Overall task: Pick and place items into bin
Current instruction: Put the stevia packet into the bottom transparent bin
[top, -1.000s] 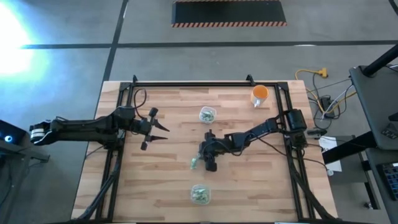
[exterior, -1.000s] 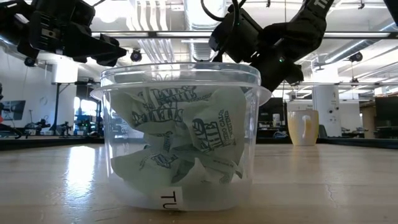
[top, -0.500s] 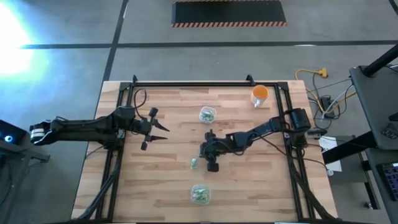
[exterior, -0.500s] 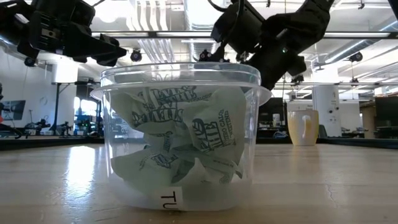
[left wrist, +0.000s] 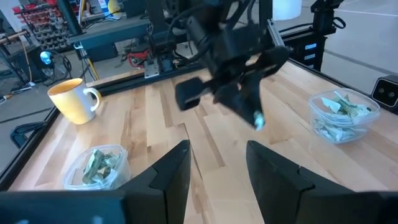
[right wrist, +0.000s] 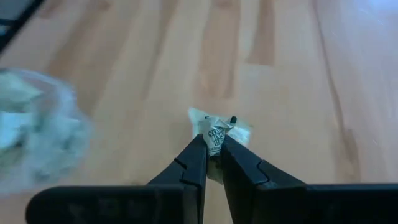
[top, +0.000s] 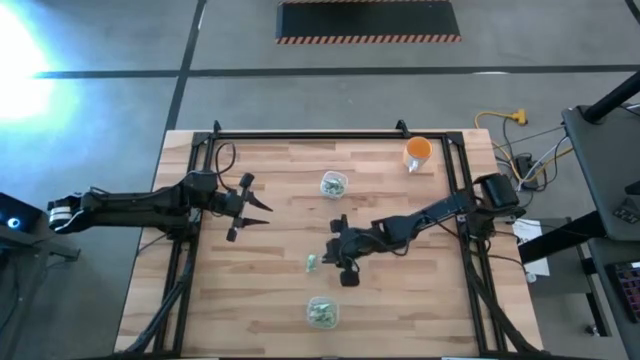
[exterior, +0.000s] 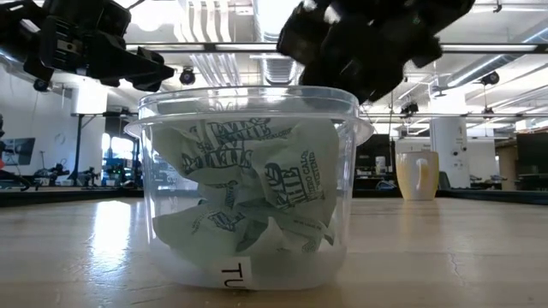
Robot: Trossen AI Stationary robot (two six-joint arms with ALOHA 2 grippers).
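Observation:
My right gripper (top: 318,259) is at mid-table, shut on one small pale green-and-white wrapped piece (right wrist: 215,133), between two clear tubs. The far tub (top: 333,184) and the near tub (top: 322,312) each hold several such pieces. The near tub fills the low view (exterior: 248,188), with my right gripper (exterior: 360,43) dark above it. My left gripper (top: 258,213) hovers open and empty over the table's left half. Its wrist view (left wrist: 217,149) shows my right gripper with the piece (left wrist: 257,121) at its fingertips. My right gripper pinches the wrapped piece between its two fingertips, by its crinkled middle (right wrist: 214,140). The wrapper's ends stick out beyond the tips. The fingers slant down toward the table's left. The piece appears lifted well clear of the wood.
An orange cup (top: 418,152) stands at the far right and also shows in the low view (exterior: 417,175). A black metal frame (top: 300,135) runs along the table's far edge and sides. Bare wood lies between the two tubs and around them.
My right arm has swung toward the table's near edge. In the low view its gripper has grown larger above the near tub. It has closed on the piece. My left arm has kept still.

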